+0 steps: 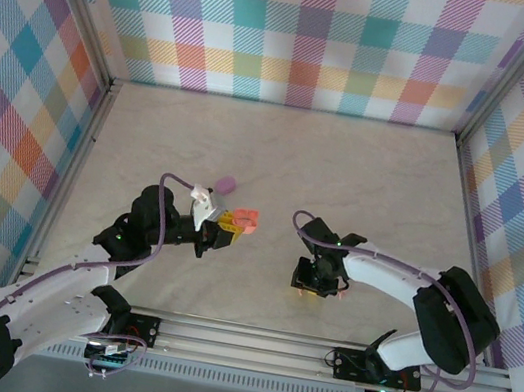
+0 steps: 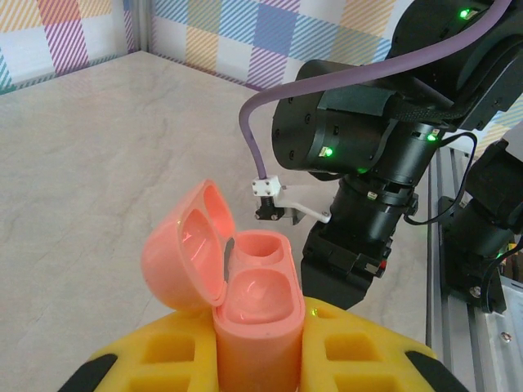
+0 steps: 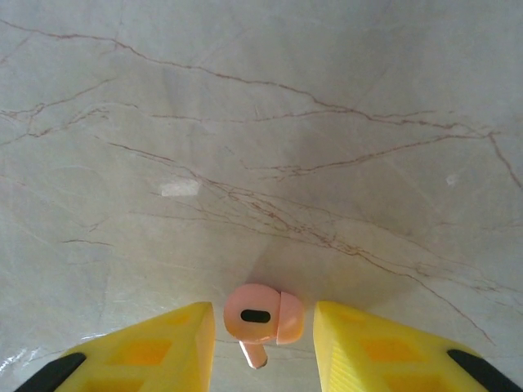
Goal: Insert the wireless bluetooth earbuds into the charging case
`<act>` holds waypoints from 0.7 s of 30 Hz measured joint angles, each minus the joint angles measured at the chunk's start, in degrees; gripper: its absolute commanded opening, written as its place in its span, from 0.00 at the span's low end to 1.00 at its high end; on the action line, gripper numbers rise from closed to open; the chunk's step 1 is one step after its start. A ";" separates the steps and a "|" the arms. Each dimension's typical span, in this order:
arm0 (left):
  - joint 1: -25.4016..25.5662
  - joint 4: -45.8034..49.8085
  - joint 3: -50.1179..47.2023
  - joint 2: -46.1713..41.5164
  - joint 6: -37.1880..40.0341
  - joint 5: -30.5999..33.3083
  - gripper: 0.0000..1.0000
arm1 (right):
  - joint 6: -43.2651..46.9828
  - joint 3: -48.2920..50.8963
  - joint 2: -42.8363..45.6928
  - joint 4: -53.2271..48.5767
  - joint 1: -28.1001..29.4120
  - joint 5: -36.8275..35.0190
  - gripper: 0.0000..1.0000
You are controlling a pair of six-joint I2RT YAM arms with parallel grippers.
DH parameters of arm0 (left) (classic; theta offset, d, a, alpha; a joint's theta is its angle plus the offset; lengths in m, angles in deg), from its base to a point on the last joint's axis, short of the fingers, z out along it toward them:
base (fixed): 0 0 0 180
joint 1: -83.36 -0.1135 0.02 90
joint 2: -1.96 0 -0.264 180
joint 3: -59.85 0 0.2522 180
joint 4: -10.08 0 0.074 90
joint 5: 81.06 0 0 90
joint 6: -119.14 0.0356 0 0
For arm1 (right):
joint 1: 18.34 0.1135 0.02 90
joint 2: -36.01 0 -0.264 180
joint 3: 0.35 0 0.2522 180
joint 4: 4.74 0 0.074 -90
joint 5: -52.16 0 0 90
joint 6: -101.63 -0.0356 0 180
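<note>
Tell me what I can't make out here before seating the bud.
Top view: purple item, too small to tell bud from case.
Top view: right gripper hides whatever lies beneath it.
Left wrist view: salmon case, lower body cut off by the bottom edge.

Top camera looks down from behind — wrist cameras sit close; top and left both catch the right arm (image 1: 392,276).

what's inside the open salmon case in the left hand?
Both wells of the salmon case look empty, no bud seated. The flipped-back lid shows two bare hollows. The case's lower body is cut off by the bottom edge of the left wrist view.
</note>
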 measured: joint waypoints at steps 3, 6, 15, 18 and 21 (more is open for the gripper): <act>0.04 0.02 0.00 0.00 0.00 0.02 0.00 | 0.31 -1.05 -1.25 -1.05 0.00 -0.02 0.37; 0.11 0.04 0.02 0.02 0.00 0.02 0.00 | 0.50 -1.95 -2.16 -1.92 0.00 -0.02 0.39; 0.13 0.39 0.04 0.17 0.00 0.02 0.00 | 1.09 -4.35 -4.79 -4.13 0.00 0.20 0.39; 0.24 1.44 0.42 0.17 0.02 0.02 0.00 | 1.38 -4.70 -5.14 -4.63 0.00 0.15 0.37; 0.39 1.57 0.46 0.17 0.02 0.00 0.00 | 1.68 -4.92 -5.42 -5.01 0.00 0.00 0.35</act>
